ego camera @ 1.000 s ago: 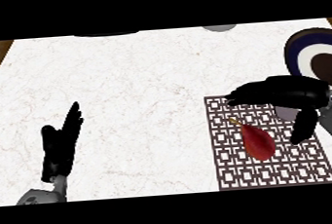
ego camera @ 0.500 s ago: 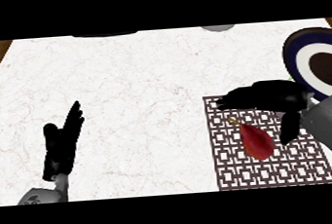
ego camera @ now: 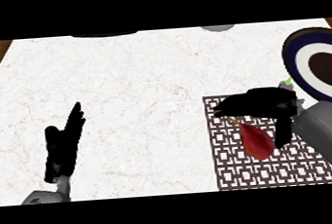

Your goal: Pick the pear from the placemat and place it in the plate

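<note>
A white marble counter (ego camera: 146, 91) fills the view, with wood floor showing at its left edge. At the lower right lies a dark patterned placemat (ego camera: 273, 162). Beyond it, at the right edge, sits a plate (ego camera: 295, 56) with a navy rim, a white ring and a dark centre. The right hand (ego camera: 265, 104) hovers over the placemat's far part, fingers together and nearly straight, thumb apart, holding nothing. The left hand (ego camera: 63, 145) rests at the lower left, fingers straight and together. The red pear (ego camera: 257, 140) lies on the placemat, just under the right hand's fingers
</note>
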You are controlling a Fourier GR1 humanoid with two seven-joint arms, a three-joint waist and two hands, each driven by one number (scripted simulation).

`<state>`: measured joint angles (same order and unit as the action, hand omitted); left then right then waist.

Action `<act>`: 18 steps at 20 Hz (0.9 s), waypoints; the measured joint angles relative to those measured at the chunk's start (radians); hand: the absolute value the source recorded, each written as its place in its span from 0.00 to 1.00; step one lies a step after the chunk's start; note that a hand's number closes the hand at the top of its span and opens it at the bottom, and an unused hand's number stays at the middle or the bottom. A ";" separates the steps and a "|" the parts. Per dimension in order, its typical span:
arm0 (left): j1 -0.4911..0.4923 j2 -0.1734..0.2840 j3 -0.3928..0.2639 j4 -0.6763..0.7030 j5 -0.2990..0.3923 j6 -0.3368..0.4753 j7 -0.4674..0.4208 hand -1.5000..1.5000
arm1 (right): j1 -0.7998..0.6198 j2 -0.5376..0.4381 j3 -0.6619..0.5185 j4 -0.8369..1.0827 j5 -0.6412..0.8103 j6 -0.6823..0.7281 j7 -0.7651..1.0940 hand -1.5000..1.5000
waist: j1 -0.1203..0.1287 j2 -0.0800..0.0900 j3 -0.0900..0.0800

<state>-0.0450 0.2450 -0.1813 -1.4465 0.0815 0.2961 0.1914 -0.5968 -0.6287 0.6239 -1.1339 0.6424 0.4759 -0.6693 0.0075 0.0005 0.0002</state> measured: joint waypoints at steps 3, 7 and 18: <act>-0.013 -0.013 0.009 0.013 -0.010 -0.003 0.000 0.50 | -0.005 0.017 -0.011 0.027 0.022 -0.005 -0.014 0.00 | -0.001 0.000 0.000; -0.009 -0.006 0.032 0.005 -0.006 -0.029 0.014 0.50 | 0.007 0.039 -0.013 0.024 0.053 0.000 -0.007 0.00 | -0.002 0.000 0.000; -0.024 -0.025 0.063 0.011 -0.033 -0.055 0.024 0.50 | 0.029 0.096 -0.048 0.088 0.159 -0.127 -0.115 1.00 | -0.003 -0.002 -0.003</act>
<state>-0.0690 0.2196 -0.1181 -1.4351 0.0486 0.2410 0.2149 -0.5677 -0.5329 0.5759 -1.0456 0.8012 0.3492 -0.7843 0.0050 -0.0017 -0.0030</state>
